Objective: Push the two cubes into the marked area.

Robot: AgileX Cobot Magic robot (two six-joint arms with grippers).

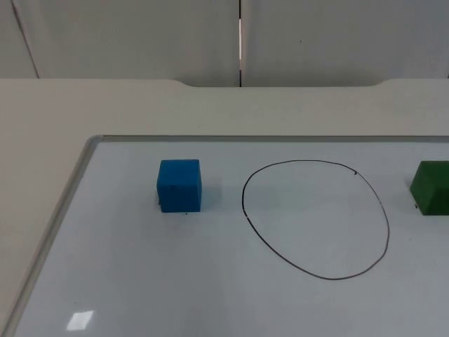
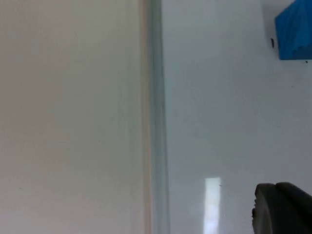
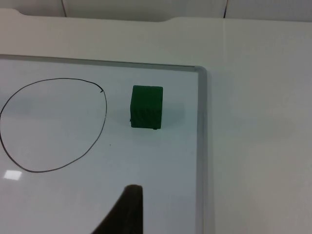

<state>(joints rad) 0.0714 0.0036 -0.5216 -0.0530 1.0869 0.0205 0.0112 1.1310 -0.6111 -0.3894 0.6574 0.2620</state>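
Note:
A blue cube (image 1: 179, 185) stands on the whiteboard, to the left of a black hand-drawn oval (image 1: 316, 219) and outside it. A green cube (image 1: 431, 187) stands to the right of the oval, also outside it, cut by the picture's edge. In the left wrist view, my left gripper (image 2: 282, 209) hovers over the board near its left frame, well away from the blue cube (image 2: 294, 30). In the right wrist view, my right gripper (image 3: 124, 212) is above the board, short of the green cube (image 3: 146, 107), with the oval (image 3: 52, 126) beside it.
The whiteboard has a raised metal frame (image 1: 70, 189) along its left and far sides; its right frame (image 3: 201, 146) runs close past the green cube. Bare beige table top (image 1: 42, 126) surrounds the board, ending at the grey partition wall (image 1: 140, 35).

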